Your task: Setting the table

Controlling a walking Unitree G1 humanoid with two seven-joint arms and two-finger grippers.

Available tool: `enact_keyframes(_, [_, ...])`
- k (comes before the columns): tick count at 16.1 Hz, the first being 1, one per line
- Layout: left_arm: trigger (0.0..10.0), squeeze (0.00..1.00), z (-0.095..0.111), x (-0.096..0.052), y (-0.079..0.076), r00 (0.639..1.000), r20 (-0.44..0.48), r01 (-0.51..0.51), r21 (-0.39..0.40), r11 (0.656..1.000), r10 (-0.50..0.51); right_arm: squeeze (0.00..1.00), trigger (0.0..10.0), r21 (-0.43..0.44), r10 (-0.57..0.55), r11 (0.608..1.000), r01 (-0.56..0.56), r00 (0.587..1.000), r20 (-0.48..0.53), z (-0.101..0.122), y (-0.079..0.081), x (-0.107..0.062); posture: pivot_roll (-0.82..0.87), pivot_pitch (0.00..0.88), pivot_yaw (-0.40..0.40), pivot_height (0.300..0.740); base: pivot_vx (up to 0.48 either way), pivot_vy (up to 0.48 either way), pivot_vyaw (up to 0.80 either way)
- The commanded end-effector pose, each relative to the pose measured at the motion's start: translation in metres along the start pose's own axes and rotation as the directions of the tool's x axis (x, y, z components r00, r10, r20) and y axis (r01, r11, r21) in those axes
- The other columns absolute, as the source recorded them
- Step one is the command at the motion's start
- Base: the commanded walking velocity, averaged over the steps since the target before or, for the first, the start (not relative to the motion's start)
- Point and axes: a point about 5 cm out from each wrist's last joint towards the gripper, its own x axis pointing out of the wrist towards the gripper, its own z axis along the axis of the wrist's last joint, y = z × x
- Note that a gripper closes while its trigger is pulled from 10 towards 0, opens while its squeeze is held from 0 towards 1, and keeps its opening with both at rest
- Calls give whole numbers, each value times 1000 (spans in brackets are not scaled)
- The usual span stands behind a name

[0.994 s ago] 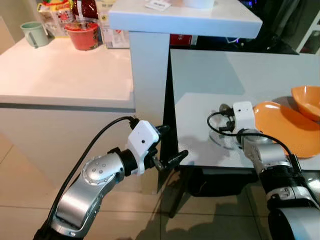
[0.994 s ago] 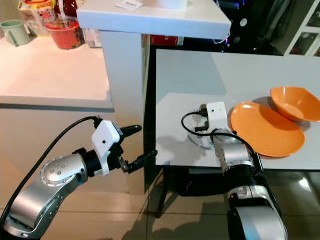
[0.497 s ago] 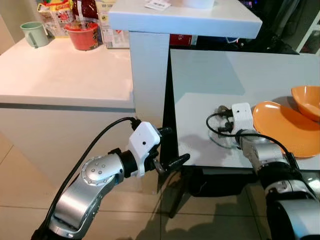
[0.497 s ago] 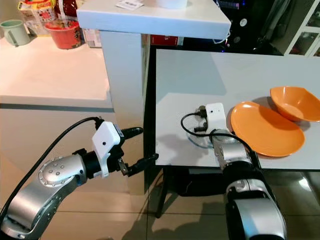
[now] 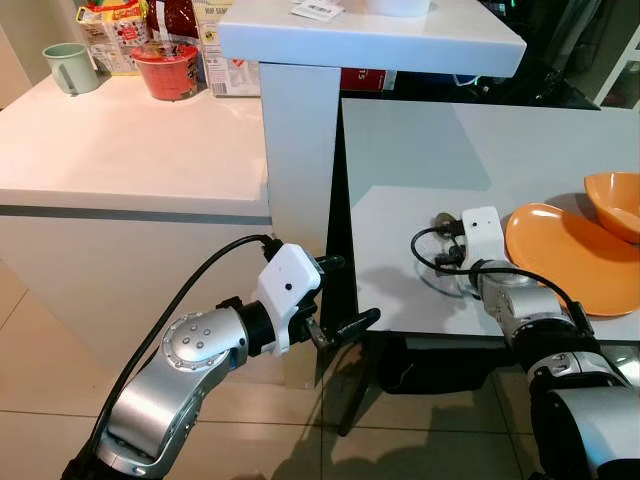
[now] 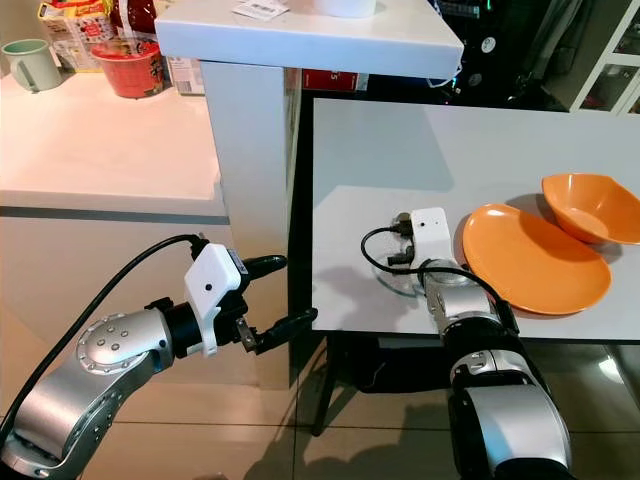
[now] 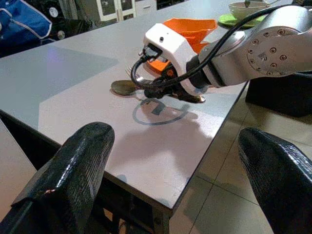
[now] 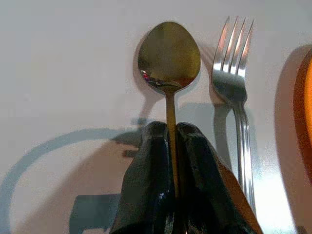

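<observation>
while pinched by right gripper [image 8: 171, 146], spoon [image 8: 169, 53] bowl-forward, parallel to fork [image 8: 233, 87]

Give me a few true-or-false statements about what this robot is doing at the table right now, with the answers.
1. The right gripper is shut on the spoon. True.
2. The fork lies beside the spoon on the table. True.
3. The left gripper holds a knife. False: it is open and holds nothing, off the table's edge.
4. The plate is blue. False: it is orange, like the bowl beside it.
5. The green mug stands on the table. False: it stands on the counter.
</observation>
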Motion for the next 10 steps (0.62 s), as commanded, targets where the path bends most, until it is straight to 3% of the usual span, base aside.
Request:
enact_keyframes(1, [10000, 0, 5, 1, -3, 1000, 8, 24, 18, 1000, -24, 0, 10000, -12, -18, 1000, 18, 1000, 24, 9, -4, 0, 81, 0, -19, 740, 0, 0, 0])
enact_keyframes(5, [10000, 0, 5, 1, -3, 1000, 7, 23, 20, 1000, -23, 0, 10000, -6, -12, 1000, 12, 1000, 19, 5, -6, 1, 81, 0, -19, 740, 0, 0, 0])
enact_keyframes(6, [10000, 0, 5, 1, -3, 1000, 8, 23, 21, 1000, -23, 39, 10000, -3, -7, 1000, 7, 1000, 19, 5, -6, 1, 81, 0, -19, 740, 0, 0, 0])
enact_keyframes(7, [10000, 0, 5, 1, -3, 1000, 8, 23, 22, 999, -23, 620, 10000, 0, -4, 1000, 4, 1000, 19, 4, -6, 1, 81, 0, -19, 740, 0, 0, 0])
enact_keyframes(8, [10000, 0, 5, 2, -2, 1000, 8, 23, 23, 999, -23, 847, 10000, 2, -2, 1000, 2, 1000, 19, 5, -6, 1, 81, 0, -17, 740, 0, 0, 0])
enact_keyframes(9, [10000, 0, 5, 2, -2, 1000, 7, 24, 24, 999, -24, 1000, 10000, 5, 0, 1000, 0, 1000, 20, 5, -6, 1, 81, 0, -17, 740, 0, 0, 0])
enact_keyframes(10, [10000, 0, 6, 2, -2, 1000, 8, 24, 24, 999, -25, 1000, 10000, 7, 1, 1000, -1, 1000, 22, 5, -6, 1, 81, 0, -17, 740, 0, 0, 0])
